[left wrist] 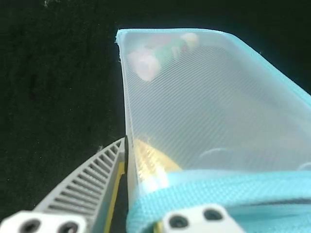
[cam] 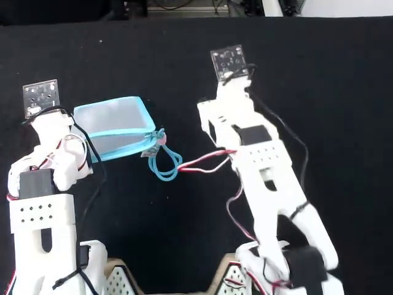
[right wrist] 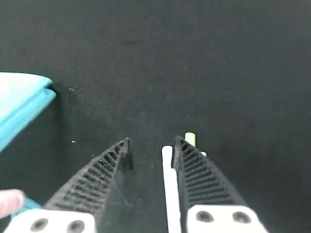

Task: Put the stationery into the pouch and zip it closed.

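Note:
The translucent pouch (cam: 113, 126) with turquoise trim lies at the left of the black table. Blurred pink, green and white stationery (left wrist: 146, 63) shows through its wall. My left gripper (cam: 77, 132) is shut on the pouch's left end (left wrist: 204, 111), with one ribbed finger (left wrist: 92, 179) against the outside. A pink tag (cam: 161, 140) and a blue cord loop (cam: 164, 163) hang off its right end. My right gripper (right wrist: 150, 145) is open, well above the cloth to the right of the pouch corner (right wrist: 24, 97). A white pen (right wrist: 168, 189) lies along one finger's inner side.
The right arm (cam: 258, 160) stretches up the middle of the table, and its red and white wires (cam: 202, 163) trail towards the cord loop. Bare black cloth (cam: 331, 92) spreads to the right and at the back.

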You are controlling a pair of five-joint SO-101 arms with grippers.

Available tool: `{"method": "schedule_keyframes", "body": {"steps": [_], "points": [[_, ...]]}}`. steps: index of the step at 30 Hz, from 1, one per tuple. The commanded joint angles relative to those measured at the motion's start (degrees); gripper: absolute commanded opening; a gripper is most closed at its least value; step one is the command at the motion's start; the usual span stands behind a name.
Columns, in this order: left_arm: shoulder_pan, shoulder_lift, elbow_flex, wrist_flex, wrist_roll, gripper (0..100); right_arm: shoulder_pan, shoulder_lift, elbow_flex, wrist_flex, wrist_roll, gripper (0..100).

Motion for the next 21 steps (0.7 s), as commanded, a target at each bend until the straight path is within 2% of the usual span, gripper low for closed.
{"method": "schedule_keyframes", "body": {"steps": [1,9,21], "points": [[-0.6,-0.8,-0.3,0.3,0.4,3,2.1,2.0,-4.7,-1.1,-0.3,12.9],[-0.6,-0.8,-0.3,0.4,0.4,3,4.3,8.8,-10.7,3.2,-0.4,12.9],[-0.6,-0.8,-0.3,0.3,0.4,3,1.0,23.0,-17.8,5.3,-4.2,12.8]]}}
